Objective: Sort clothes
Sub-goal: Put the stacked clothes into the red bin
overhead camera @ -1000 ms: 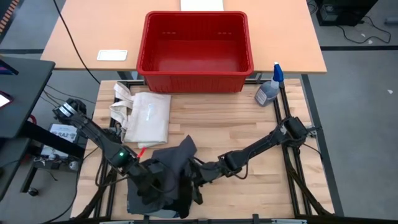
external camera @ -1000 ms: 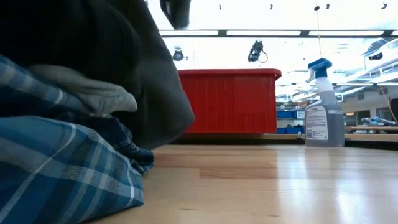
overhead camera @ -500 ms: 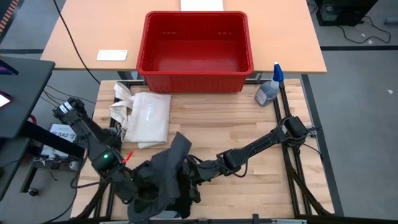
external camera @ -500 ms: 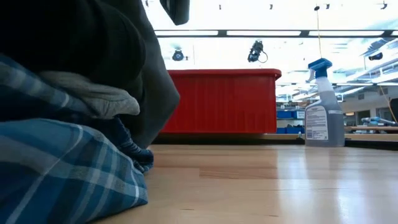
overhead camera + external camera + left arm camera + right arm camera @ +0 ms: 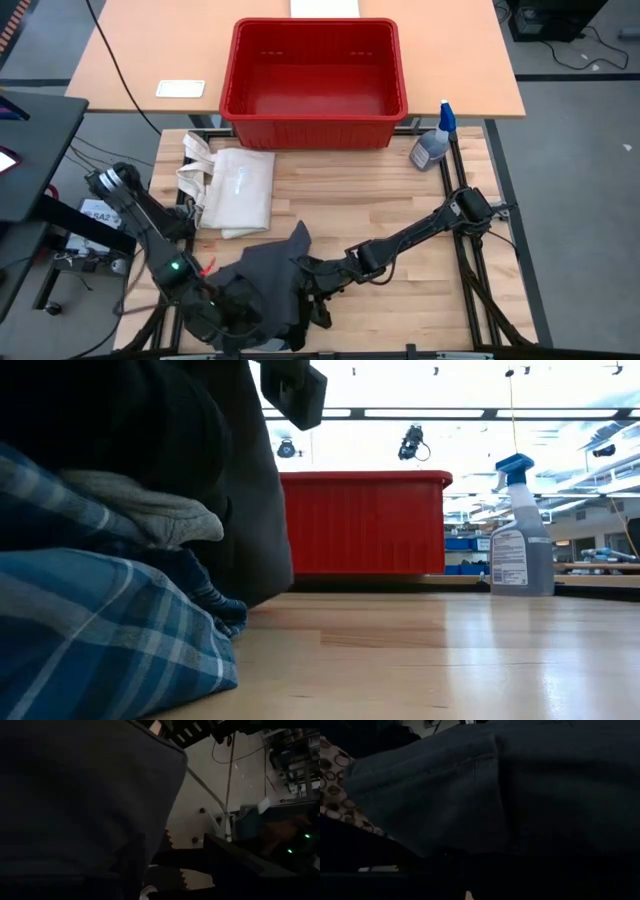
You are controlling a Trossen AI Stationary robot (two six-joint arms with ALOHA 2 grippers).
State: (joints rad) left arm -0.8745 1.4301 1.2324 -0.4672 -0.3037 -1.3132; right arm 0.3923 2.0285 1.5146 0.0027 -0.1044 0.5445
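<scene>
- Two dark arms meet over a heap of clothes at the near edge of the wooden table (image 5: 400, 195), the left arm from the left side, the right arm from the right.
- Above the heap the grippers hold up the dark grey cloth (image 5: 268, 275), with one corner standing up toward the middle of the table.
- Left gripper (image 5: 228, 318) is buried in the near left part of that cloth; its fingers are part open.
- Right gripper (image 5: 312, 290) reaches into the cloth's right edge, and its fingers are hidden in the folds, so I cannot tell how far apart they are.
- From table height, the blue-and-white plaid cloth (image 5: 100, 645) lies lowest in the heap, with a pale grey fold above it and the dark grey cloth hanging above and behind both.
- Beyond the heap, a white tote bag (image 5: 232, 187) lies flat on the table's left part, apart from the clothes.
- Behind the table, a red basket (image 5: 315, 80) stands on a lighter tabletop.
- At the far right corner of the wooden table stands a spray bottle (image 5: 433, 140).
</scene>
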